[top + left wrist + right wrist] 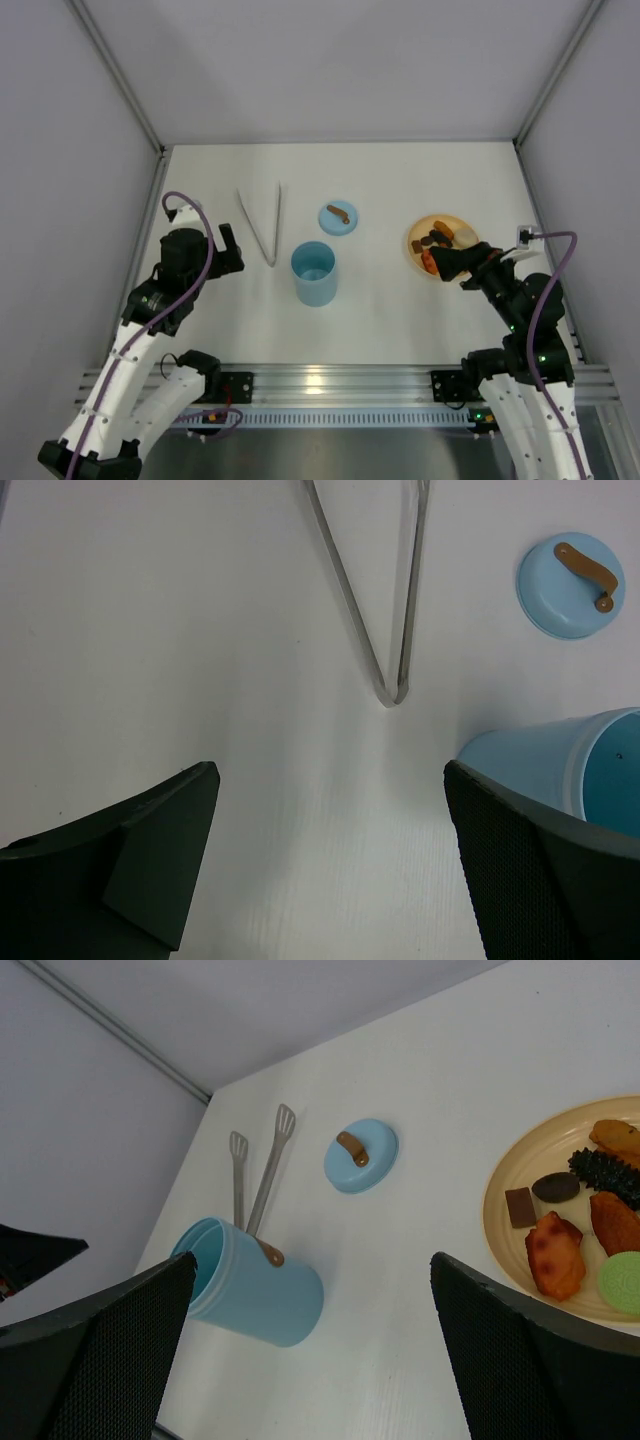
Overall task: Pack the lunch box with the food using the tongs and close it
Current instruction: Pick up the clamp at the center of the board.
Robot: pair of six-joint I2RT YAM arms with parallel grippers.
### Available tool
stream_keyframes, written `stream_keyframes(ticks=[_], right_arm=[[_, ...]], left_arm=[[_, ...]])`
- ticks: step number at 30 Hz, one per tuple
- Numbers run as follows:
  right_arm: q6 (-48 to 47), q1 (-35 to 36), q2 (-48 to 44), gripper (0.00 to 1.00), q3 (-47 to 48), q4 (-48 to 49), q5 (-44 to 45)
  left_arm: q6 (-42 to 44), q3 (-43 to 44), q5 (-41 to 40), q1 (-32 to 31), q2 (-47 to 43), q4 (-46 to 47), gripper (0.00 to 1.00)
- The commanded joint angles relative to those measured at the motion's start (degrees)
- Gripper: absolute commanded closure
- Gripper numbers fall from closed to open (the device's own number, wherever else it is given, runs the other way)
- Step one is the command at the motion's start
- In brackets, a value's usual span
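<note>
The light blue lunch box stands upright and uncovered at the table's middle; its inside looks empty. Its round blue lid with a brown handle lies flat just behind it. The silvery tongs lie to the left of the tub, joined end toward me. The food sits on an orange-yellow plate at the right: brown, orange and dark pieces and a round green one. My left gripper hangs open left of the tub, near the joint of the tongs. My right gripper is open over the plate's near edge.
Grey walls enclose the white table on the left, back and right. An aluminium rail carrying both arm bases runs along the near edge. White table shows between the tub and the plate, and in front of the lid.
</note>
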Motion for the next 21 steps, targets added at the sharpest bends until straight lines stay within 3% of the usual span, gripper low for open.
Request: stream_keyframes(ticks=[1,11,15,21], right_arm=[[-0.5,-0.7,0.2,0.00,1.4,1.0,-0.1],[-1.0,-0.7,1.0,0.00,2.2,0.1,-0.2],[-1.4,-0.6,1.5,0.01,3.1,-0.6,0.2],[-1.4,-0.7,2.3,0.01,4.3,-2.0,-0.5]], left_arm=[[0.2,-0.2,-0.1,0.4,0.2,2.3,0.01],[-1.0,0.2,-2.2,0.3,1.8,2.0,0.01],[-6.7,3.7,-4.2,0.7,9.6,-0.2,0.01],[-14.1,5.5,-3.9,0.7,20.1,5.7,0.01]])
